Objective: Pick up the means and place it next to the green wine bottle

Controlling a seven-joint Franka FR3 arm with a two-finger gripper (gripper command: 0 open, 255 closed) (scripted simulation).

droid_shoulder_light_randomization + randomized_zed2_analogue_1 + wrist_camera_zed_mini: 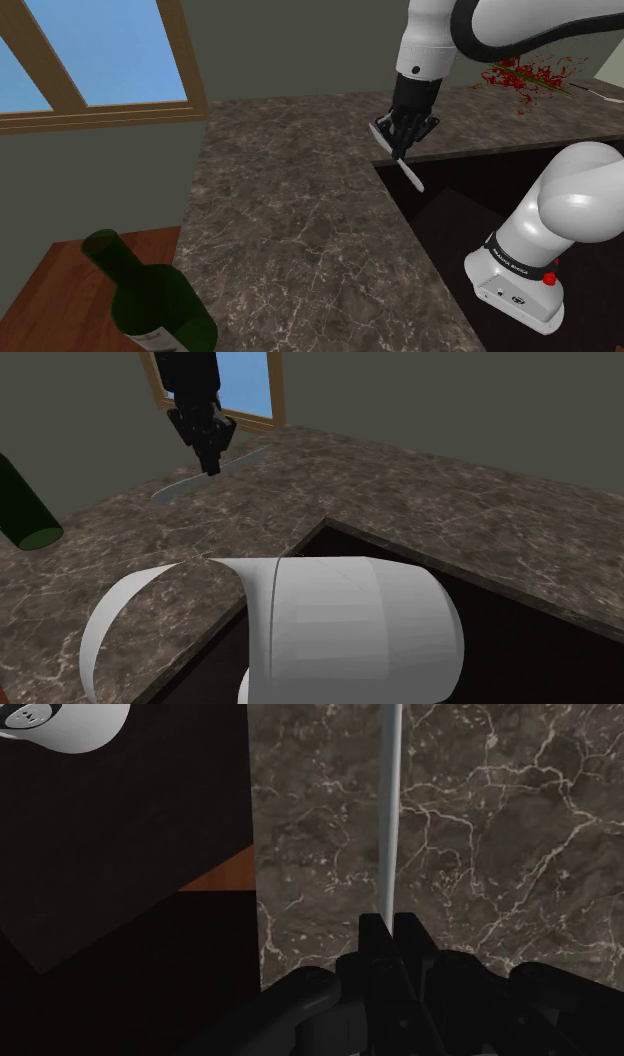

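Note:
A long, thin, pale grey utensil [413, 179], shaped like a knife, is clasped in my black gripper [404, 137]. It hangs a little above the dark marble countertop [280, 200], near the edge of the dark recess. In the wrist view the utensil [392, 804] runs straight out from between the fingers of my gripper [390, 926]. The second exterior view has the utensil [176, 489] sticking out to the left of the gripper [212, 460]. A dark green wine bottle [150, 300] stands in the foreground at the shoulder view's lower left, and the bottle [22, 512] is at the second exterior view's left edge.
A dark recess [450, 210] holds the stand and the arm's white base [520, 280]. A brown wooden surface [60, 270] lies beside the bottle. Red scattered bits [525, 75] sit at the counter's back right. A wood-framed window [90, 60] is on the wall.

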